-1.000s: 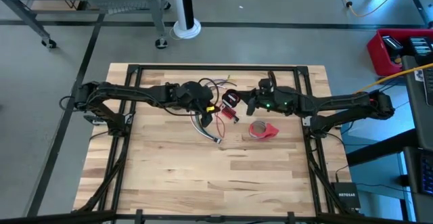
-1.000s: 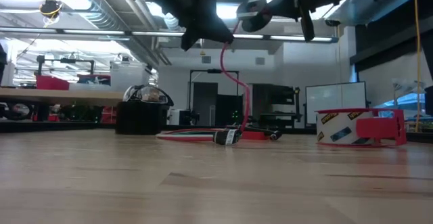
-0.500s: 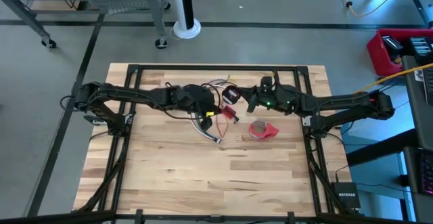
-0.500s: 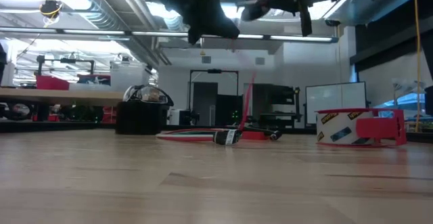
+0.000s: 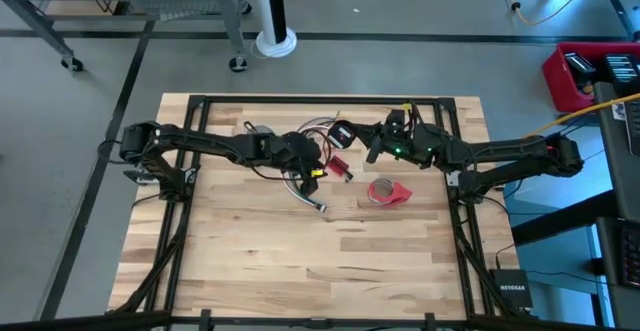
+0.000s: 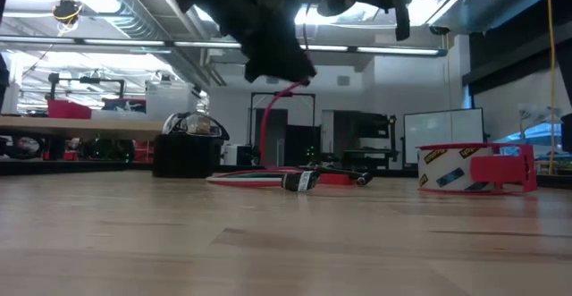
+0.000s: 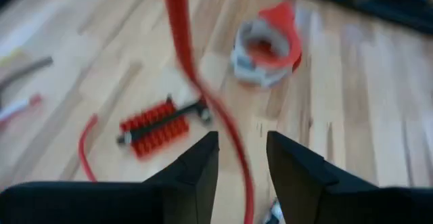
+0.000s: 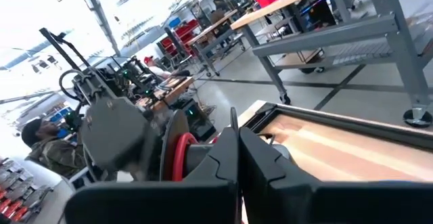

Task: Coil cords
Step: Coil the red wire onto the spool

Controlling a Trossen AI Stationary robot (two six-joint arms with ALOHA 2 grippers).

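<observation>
A: High view. Where are the cords [image 5: 305, 176]?

B: Near the middle of the table [image 5: 250, 271], toward its far edge. The bundle trails from under the left gripper [image 5: 312, 163] toward the table's centre. The right gripper [image 5: 345, 135] sits just beside it, holding a small black-and-red coil [image 5: 340, 134]. A tape roll [image 5: 387, 192] lies nearby, toward the right edge.

A: Low view?

B: A red wire [image 6: 266, 126] arcs from the raised left gripper [image 6: 290, 68] down to the bundle lying flat on the table.

A: Left wrist view. State of the fingers?

B: The fingers [image 7: 193, 166] stand apart. The red wire [image 7: 196, 82] runs between them, and it is not clamped. A red block [image 7: 159, 126] and the tape roll [image 7: 265, 45] lie beyond.

A: Right wrist view?

B: The fingers [image 8: 230, 160] are closed together, with a red loop [image 8: 181, 153] beside them.

A: Step in hand?

B: Judged: a regrip between winds. The next move calls for closing on the wire farther along and laying another loop. The tape roll and block crowd the swing path.
</observation>
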